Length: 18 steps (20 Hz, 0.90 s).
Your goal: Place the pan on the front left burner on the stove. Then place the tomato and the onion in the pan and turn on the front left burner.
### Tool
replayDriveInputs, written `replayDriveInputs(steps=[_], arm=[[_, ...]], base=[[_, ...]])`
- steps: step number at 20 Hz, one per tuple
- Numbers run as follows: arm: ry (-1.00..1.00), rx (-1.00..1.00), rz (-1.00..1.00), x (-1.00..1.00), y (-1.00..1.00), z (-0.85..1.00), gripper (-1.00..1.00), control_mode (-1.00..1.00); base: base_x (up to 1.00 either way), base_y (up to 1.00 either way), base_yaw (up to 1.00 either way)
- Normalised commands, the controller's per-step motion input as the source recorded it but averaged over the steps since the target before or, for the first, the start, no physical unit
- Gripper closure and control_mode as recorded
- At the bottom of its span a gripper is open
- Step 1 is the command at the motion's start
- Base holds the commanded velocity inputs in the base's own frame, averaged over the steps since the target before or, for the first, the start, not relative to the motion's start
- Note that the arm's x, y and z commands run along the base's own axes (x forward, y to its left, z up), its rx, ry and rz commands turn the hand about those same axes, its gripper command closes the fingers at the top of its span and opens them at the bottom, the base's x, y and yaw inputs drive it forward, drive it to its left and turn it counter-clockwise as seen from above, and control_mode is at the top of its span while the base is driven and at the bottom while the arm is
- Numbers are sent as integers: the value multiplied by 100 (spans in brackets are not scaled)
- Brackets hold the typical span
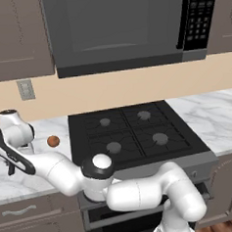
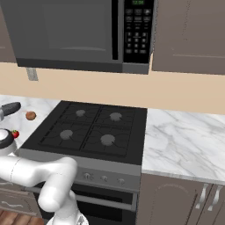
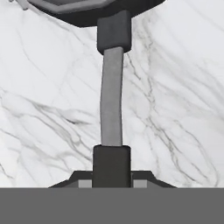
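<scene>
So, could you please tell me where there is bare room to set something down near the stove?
The marble counter right of the stove is bare. All four burners, including the front left burner, are free. The left counter is crowded: onion, tomato, and the hand shut on the pan handle.

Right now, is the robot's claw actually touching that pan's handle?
Touching. In the hand view the gripper is closed around the pan's long handle, which runs straight up from between the fingertips with no gap at either side.

Even flat light, soft shadows, slightly blurry
</scene>
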Motion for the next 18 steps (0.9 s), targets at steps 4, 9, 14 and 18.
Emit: replayDriveInputs(steps=[4, 9, 14, 18], arm=[[-17, 0, 0, -1, -6, 14, 100, -100], [-15, 0, 0, -2, -10, 22, 100, -100], [-14, 0, 0, 0, -19, 25, 100, -100], [-16, 1, 0, 0, -20, 24, 100, -100]], base=[[0, 0, 0], [0, 0, 0], [0, 0, 0], [0, 0, 0]])
